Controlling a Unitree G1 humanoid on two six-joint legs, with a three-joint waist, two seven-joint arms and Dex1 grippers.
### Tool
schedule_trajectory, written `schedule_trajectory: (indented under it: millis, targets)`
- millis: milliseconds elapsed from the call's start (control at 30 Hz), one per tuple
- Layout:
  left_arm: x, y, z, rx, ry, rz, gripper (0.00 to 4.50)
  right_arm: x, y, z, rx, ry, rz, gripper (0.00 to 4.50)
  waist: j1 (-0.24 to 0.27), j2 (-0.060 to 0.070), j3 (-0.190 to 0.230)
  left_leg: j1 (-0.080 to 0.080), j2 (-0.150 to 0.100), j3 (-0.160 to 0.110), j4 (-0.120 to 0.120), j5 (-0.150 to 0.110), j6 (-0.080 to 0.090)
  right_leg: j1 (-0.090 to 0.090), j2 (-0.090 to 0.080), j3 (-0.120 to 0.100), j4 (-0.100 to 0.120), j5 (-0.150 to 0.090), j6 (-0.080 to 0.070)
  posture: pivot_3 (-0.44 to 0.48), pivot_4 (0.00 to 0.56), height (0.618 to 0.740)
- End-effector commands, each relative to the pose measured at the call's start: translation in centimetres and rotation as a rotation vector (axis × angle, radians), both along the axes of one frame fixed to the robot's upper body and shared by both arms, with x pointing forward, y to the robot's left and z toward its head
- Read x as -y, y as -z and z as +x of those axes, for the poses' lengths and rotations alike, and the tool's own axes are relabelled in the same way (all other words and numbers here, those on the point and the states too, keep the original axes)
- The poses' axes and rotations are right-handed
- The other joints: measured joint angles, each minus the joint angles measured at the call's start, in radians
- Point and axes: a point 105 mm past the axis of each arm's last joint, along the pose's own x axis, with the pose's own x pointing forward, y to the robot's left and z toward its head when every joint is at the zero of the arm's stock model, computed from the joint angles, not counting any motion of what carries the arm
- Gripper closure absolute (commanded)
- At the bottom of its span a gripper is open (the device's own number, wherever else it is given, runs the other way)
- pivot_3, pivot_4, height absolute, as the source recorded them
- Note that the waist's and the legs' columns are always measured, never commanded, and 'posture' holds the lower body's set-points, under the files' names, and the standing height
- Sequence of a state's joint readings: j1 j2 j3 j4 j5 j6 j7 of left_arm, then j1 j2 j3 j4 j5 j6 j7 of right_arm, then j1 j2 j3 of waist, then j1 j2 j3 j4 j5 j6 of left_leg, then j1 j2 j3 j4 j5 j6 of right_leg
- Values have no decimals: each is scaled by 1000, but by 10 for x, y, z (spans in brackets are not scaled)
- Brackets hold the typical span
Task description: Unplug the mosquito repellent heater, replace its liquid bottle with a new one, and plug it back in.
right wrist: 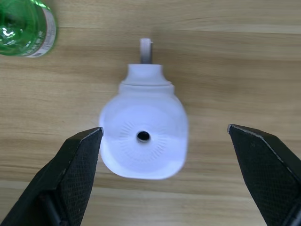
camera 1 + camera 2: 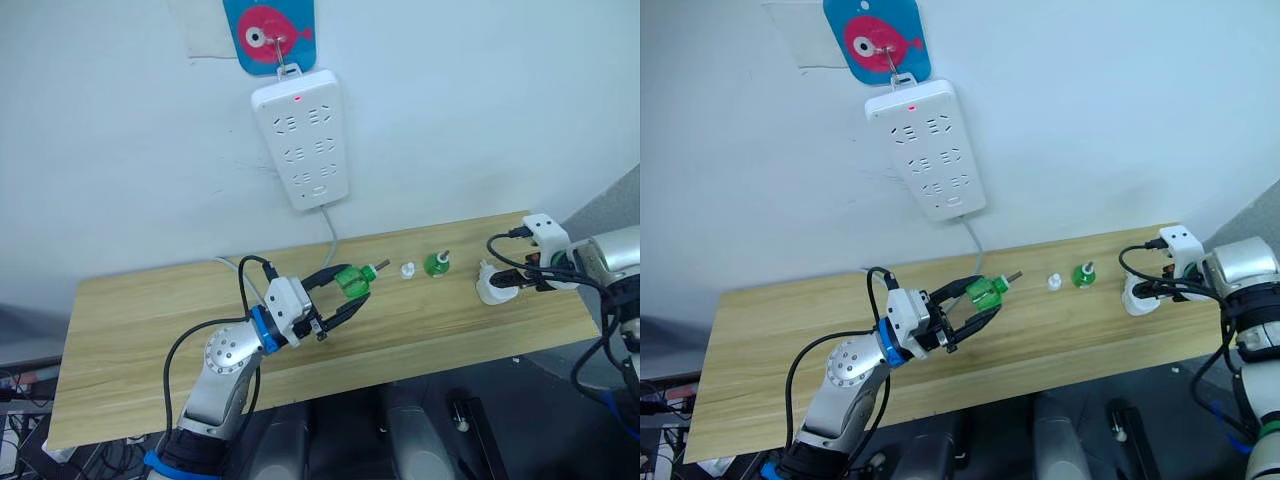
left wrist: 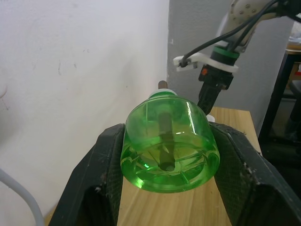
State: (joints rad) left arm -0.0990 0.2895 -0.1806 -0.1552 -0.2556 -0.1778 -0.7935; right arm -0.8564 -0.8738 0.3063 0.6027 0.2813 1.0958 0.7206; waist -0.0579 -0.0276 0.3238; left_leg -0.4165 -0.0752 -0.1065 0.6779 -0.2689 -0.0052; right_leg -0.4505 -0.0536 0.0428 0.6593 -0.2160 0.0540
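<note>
Clamped in the left gripper (image 2: 345, 295), a green bottle (image 2: 351, 281) was held above the table (image 2: 140, 330). Spread wide, the right gripper (image 1: 164, 136) hovered over the heater (image 1: 143, 141); it should be steadied before the wick is aligned.

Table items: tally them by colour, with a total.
Green: 2, the bottle held in the left gripper and the bottle standing on the table.
White: 2, the small cap and the heater.
Total: 4
</note>
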Motion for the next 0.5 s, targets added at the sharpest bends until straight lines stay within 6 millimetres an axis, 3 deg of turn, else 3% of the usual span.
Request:
schedule_trajectory:
  millis: [33, 500]
  targets:
    - [1, -9, -5, 31, 7, -14, 2241, 4, -6, 3, 15, 8, -8, 44, 2, 0, 0, 0, 0, 0, 0, 0, 0, 0, 0, 0, 0, 0, 0, -47, 370, 740]
    - [1, -10, -10, 26, 31, 4, 2241, -4, 12, 3, -22, -9, 27, 44, 3, 0, 3, 0, 0, 0, 0, 0, 0, 0, 0, 0, 0, 0, 0, -34, 386, 740]
